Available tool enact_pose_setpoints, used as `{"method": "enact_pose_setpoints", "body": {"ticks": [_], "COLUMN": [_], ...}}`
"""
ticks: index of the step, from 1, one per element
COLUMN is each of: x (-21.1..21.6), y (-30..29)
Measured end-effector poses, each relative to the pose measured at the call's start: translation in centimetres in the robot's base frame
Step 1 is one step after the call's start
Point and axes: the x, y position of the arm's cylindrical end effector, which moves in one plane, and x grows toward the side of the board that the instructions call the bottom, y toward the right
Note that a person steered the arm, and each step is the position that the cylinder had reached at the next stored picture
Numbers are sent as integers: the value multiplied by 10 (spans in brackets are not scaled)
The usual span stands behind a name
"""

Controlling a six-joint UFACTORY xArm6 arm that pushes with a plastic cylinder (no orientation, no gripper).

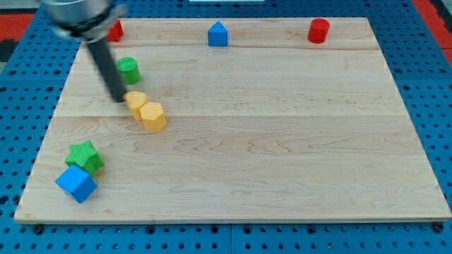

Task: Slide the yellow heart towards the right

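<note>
- Wooden board (282,141) lay on a blue perforated table (431,85); the board filled most of the view.
- My tip (119,99) sat at the left part of the board, rod slanting up toward the view's top left; the rod's upper part was blurred.
- No fingers or jaws on this rig, just a bare rod, so nothing spread, pressed or pinched.
- Yellow heart (135,101) was just right of my tip, touching it or nearly so; contact could not be told for sure.
- Yellow hexagonal block (152,116) sat against the heart's lower right side, touching, directly in the rightward path.
- Green cylinder (128,70) was just above my tip, close to the rod, apart from the heart.
- Red block (114,30) at the top left edge, partly hidden by the arm; shape unclear.
- Blue house-shaped block (218,34) at the top edge, middle; red cylinder (318,30) at the top edge, right.
- Green star (85,156) and blue cube (75,183) touched each other near the bottom left corner, the cube close to the board's left edge.
- Open room: to the right of the yellow pair the board was bare wood all the way to the right edge; centre and bottom right also free.
- Heart was well clear of every board edge; the left edge was the nearest.
- No brands, labels or readable writing seen on blocks, board or table.
</note>
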Motion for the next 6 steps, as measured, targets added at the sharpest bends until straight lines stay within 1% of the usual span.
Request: {"method": "enact_pose_setpoints", "body": {"ticks": [1, 2, 3, 4, 5, 6], "x": [-3, -7, 5, 26, 32, 27], "y": [87, 73, -4, -66, -7, 106]}}
